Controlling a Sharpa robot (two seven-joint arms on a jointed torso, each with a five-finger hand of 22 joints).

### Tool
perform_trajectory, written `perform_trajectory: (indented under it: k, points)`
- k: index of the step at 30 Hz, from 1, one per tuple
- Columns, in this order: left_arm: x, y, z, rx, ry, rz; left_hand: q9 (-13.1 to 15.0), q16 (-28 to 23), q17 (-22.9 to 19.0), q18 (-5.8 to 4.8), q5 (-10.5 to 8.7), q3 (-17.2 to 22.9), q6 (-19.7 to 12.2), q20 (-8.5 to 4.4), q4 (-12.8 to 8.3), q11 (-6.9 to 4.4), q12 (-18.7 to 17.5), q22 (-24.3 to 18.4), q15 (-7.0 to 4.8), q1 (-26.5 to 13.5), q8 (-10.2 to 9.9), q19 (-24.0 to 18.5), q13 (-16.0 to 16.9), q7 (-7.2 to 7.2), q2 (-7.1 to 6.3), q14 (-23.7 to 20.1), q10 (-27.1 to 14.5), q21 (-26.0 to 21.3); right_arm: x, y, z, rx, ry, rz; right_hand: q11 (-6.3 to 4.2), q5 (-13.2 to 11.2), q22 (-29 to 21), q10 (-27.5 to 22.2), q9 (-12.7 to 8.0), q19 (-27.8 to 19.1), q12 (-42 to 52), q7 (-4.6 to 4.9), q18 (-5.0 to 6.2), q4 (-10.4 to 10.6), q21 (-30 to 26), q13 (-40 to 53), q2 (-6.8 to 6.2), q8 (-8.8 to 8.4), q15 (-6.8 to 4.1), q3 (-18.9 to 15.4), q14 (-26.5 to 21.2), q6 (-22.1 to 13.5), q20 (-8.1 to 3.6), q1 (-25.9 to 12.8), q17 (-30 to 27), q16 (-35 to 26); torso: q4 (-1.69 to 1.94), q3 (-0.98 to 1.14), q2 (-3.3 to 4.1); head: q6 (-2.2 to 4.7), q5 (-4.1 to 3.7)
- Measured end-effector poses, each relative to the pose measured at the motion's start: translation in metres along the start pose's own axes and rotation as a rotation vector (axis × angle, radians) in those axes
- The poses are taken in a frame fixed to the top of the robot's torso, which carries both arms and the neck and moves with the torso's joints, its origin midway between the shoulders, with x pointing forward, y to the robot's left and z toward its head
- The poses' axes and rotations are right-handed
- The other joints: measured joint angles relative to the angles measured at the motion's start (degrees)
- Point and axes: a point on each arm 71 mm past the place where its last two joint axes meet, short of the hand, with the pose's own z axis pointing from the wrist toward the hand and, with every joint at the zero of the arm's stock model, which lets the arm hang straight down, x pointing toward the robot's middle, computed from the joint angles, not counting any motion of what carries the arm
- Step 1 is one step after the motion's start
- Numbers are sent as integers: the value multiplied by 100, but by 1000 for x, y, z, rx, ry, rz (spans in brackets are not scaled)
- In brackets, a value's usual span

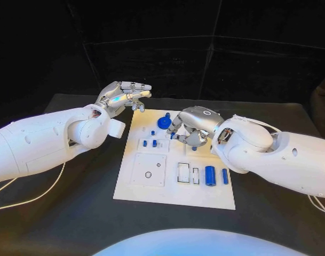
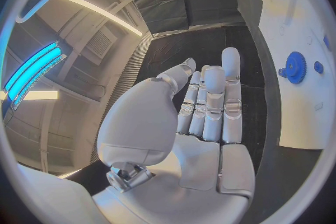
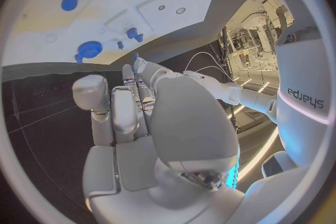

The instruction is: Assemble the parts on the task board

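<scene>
the right hand (image 1: 189, 128) hovers over the upper middle of the task board (image 1: 135, 192), fingers curled downward above the small blue pegs (image 1: 149, 143). a sliver of blue shows at its fingertips in the right wrist view, but i cannot tell whether it grips a part or merely hangs over one. the left hand (image 1: 122, 96) sits off the board at about 11 o'clock from its centre, over the black table (image 1: 54, 213); its fingers lie nearly straight and side by side with nothing in them.

the likely trouble, as i judge it: if the right hand does pinch a small part, the hold is thin and at the fingertips, so a slight tilt on lowering could jam or drop the piece. the blue gear (image 1: 164, 122) lies just beside that hand at roughly 10 o'clock from it, and a sweeping finger could knock it.

around the board: a blue cylinder (image 1: 210, 175) and a thinner blue bar (image 1: 224, 176) lie at about 4 o'clock from the board's centre, close to the right forearm, which could brush them when it draws back. a square recessed plate (image 1: 148, 169) lies at 7 o'clock. a white cable (image 1: 24, 200) trails from the left arm across the table, well apart from the parts.
</scene>
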Motion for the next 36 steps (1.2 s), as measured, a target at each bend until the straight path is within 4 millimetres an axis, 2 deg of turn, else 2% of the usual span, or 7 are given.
perform_trajectory:
  k: [2,7,14,24,36]
  points:
    - [1,0,0,0,2,-1,0,0,0,0,0,0,0,0,0,0,0,0,0,0,0,0,0,0,0,0,0,0,11,4,3,-8,15,13,0,17,0,0,0,0,-1,0,0,-2,0,0,-29,0,0,2,0,0,0,-28,0,0,-6,1,0,-18,44]
    - [3,0,2,1,6,-2,0,0,0,-1,0,0,0,0,0,21,0,-6,21,0,0,0,0,0,0,-21,-21,0,35,13,8,-27,51,26,0,17,0,0,-1,0,-2,0,0,-27,0,-1,1,-1,0,27,0,0,0,-59,-12,0,-9,4,2,-38,101]
    - [6,1,3,1,11,-5,1,0,0,-2,0,0,0,0,0,21,0,-6,21,0,0,0,0,0,0,-21,-21,0,56,21,14,-52,93,6,0,17,-1,0,-4,0,-3,0,0,-28,0,-3,-23,-1,0,27,0,-1,0,-84,-12,0,-9,10,5,-65,158]
    - [7,1,4,1,12,-5,1,0,-18,-2,0,0,0,0,0,21,0,-5,21,0,0,0,-1,0,0,-21,-21,0,69,25,17,-70,131,-15,0,17,5,-1,-5,0,-3,-1,0,-34,0,-6,-29,-15,0,51,0,-2,0,-89,-11,0,-12,12,3,-141,238]
    - [6,1,4,0,11,-5,1,0,-17,-2,0,0,-22,0,0,21,-1,-5,21,0,0,0,-1,21,0,-21,-20,0,76,30,17,-90,157,-25,1,16,4,-1,-2,0,-3,-3,0,-28,0,-4,-29,-16,0,57,0,-4,0,-89,-11,0,-12,8,1,-170,283]
